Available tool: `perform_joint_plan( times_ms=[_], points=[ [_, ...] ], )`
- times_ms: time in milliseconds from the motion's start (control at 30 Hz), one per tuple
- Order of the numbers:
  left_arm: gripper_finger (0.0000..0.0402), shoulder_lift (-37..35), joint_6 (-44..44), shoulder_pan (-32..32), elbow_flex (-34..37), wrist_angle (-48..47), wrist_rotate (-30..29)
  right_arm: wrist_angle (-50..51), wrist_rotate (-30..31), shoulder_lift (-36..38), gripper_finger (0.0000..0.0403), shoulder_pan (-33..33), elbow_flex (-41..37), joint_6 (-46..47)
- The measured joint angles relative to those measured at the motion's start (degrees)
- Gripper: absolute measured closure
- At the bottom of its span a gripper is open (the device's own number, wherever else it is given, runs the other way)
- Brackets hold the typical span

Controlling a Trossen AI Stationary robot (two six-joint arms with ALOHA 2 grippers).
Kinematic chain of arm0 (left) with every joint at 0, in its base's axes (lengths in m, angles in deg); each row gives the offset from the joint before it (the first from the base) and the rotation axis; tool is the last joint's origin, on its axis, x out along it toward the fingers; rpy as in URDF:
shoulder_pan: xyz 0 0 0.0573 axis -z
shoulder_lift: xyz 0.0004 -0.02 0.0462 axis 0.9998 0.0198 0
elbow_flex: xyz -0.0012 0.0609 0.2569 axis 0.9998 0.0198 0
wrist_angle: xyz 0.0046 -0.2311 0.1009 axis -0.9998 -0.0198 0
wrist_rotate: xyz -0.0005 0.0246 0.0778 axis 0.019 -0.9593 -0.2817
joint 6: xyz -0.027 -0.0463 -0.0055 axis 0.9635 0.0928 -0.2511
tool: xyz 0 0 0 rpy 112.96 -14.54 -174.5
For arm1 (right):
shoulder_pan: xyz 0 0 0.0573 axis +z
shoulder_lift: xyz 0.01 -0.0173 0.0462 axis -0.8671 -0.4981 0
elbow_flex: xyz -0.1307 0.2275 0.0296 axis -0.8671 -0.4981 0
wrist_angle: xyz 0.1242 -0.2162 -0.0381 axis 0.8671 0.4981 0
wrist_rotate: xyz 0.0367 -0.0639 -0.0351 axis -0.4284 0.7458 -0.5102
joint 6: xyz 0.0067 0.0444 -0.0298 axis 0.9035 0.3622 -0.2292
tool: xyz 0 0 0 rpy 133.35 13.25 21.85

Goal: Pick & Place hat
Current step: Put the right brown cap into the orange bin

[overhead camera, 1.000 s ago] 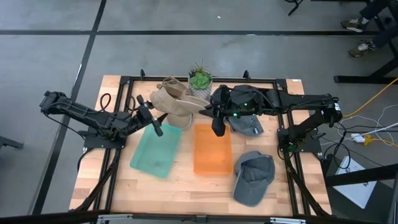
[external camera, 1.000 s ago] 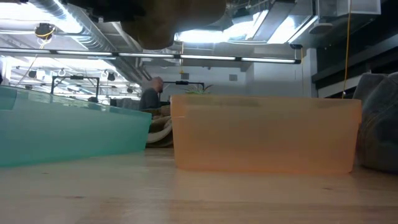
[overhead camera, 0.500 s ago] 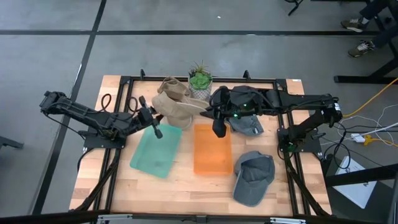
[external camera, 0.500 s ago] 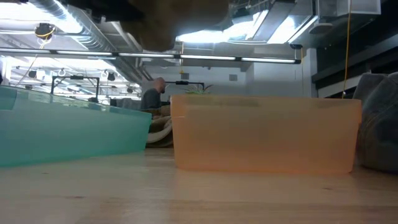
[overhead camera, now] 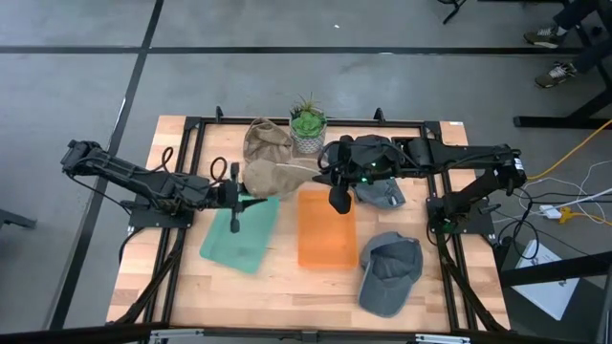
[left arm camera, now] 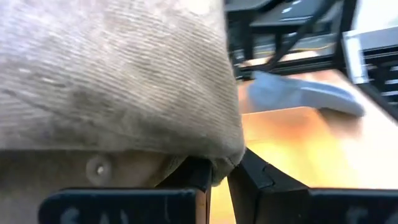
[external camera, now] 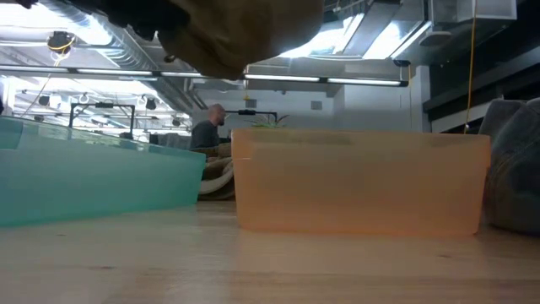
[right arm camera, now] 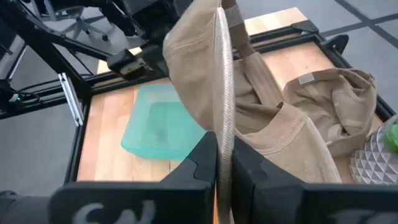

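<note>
A tan hat hangs between my two grippers above the far end of the teal tray. It also shows at the top of the low view. My left gripper is shut on its left side and my right gripper on its brim. A second tan hat lies on the table at the back, next to the plant. An orange tray stands beside the teal one. My left gripper pinches a fold of the tan cloth at the hat's left side between its two fingers. It comes about level from the table's left. My right gripper pinches the brim's edge between its two fingers, slanting down from the table's right. The brim stands on edge and the hat is clear of the table.
A grey cap lies near the front right. Another dark cap lies under my right arm. Black frame rails run round the table's back and sides. Bare wood shows along the near edge.
My left gripper has turned toward the tan hat and taken hold of its left side. The hat, earlier bunched high by my right gripper, now stretches between the two grippers and hangs lower in the low view.
</note>
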Motion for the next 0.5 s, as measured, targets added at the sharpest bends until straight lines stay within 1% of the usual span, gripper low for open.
perform_joint_plan(
  times_ms=[200, 367, 500],
  points=[
    [0.0367, -2.1, -0.2, 0.0, 0.0, -3.5, 9.3, 0.8, -5.8, 0.0, 0.037, 0.0, 0.0, 0.0],
    [0.0376, -3.4, -0.2, 0.0, 0.0, -7.6, 16.5, 1.0, -6.2, 0.0, 0.0367, 0.0, 0.0, -0.1],
    [0.0375, -3.7, 0.2, 0.0, 0.0, -8.3, 19.9, 1.0, -5.4, 0.0, 0.0361, 0.0, 0.0, -1.6]
  ],
)
